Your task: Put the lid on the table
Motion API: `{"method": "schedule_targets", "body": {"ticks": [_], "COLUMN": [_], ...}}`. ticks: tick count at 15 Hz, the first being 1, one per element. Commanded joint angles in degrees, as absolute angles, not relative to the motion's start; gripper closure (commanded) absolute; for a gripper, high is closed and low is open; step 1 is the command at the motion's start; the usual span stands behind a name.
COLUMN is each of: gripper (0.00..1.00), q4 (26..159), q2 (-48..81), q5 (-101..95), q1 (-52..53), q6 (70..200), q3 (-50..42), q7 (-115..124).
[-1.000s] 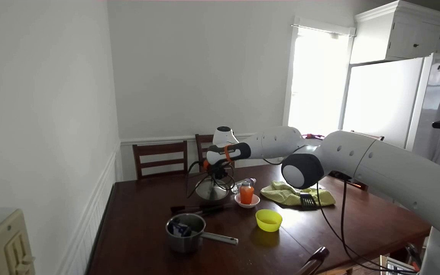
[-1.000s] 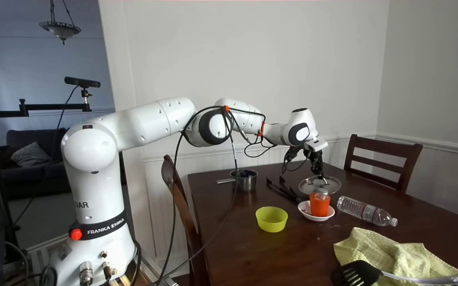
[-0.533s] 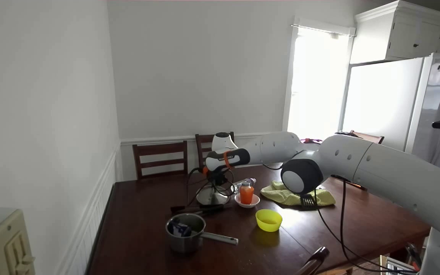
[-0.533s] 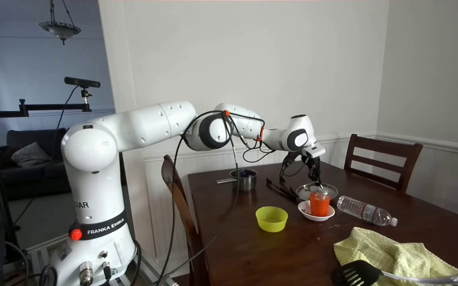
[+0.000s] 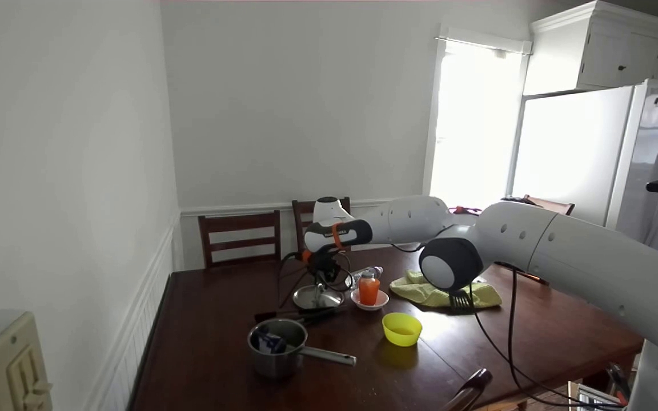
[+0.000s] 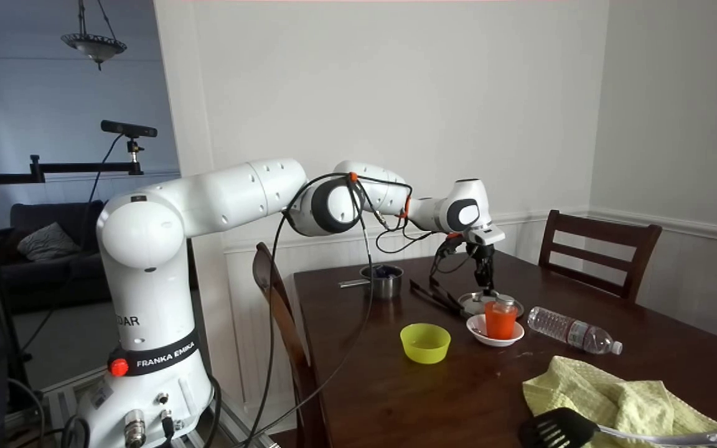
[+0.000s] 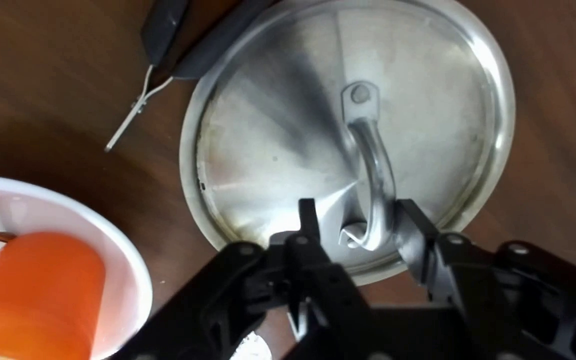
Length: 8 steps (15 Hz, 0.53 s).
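The silvery lid (image 7: pixel 278 160) lies on the dark brown table (image 5: pixel 203 331), beside a white dish; it also shows in both exterior views (image 5: pixel 303 297) (image 6: pixel 470 303). Its arched metal handle (image 7: pixel 380 185) points up. My gripper (image 7: pixel 355 202) is directly over the lid, its fingers apart on either side of the handle. The right finger is against or very near the handle; a clear gap lies between the handle and the left finger. In both exterior views the gripper (image 5: pixel 321 278) (image 6: pixel 487 290) points down at the lid. Part of the lid is hidden by the orange jar in an exterior view.
The lid's rim overlaps black-handled tongs (image 7: pixel 213 42). The white dish (image 6: pixel 478 333) holds an orange jar (image 6: pixel 500 321). A saucepan (image 5: pixel 275 362), yellow bowl (image 5: pixel 402 330), plastic bottle (image 6: pixel 573 331), cloth (image 6: pixel 607 392) and black spatula (image 6: pixel 557 428) are also on the table.
The arm and lid have moved down; the lid went from raised and tilted to lying flat on the table. The gripper and lid also shifted slightly left in one exterior view. The tongs shifted slightly.
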<state>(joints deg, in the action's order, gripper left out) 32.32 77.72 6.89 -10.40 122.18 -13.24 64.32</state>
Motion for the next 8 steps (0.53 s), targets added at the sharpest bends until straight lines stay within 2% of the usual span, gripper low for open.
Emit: {"method": "schedule_targets", "body": {"ticks": [1,4,6,7,8], "gripper": [0.24,0.04,0.00,0.09,0.01], "q4": [30.1,29.0,27.7,22.4,22.2], "q2": [76.8,73.6,71.7,76.7,75.5], "q5": [7.1,7.6,7.9,5.4,5.5], "q1": [-11.2,-11.2,-11.1,-11.7,-11.6], "q6": [119.0,121.2,120.9,118.8,118.7], "q3": [-12.7,-10.3,-8.9,-9.2,-8.7], "q7": [62.7,51.5,45.4,51.3,49.3]}}
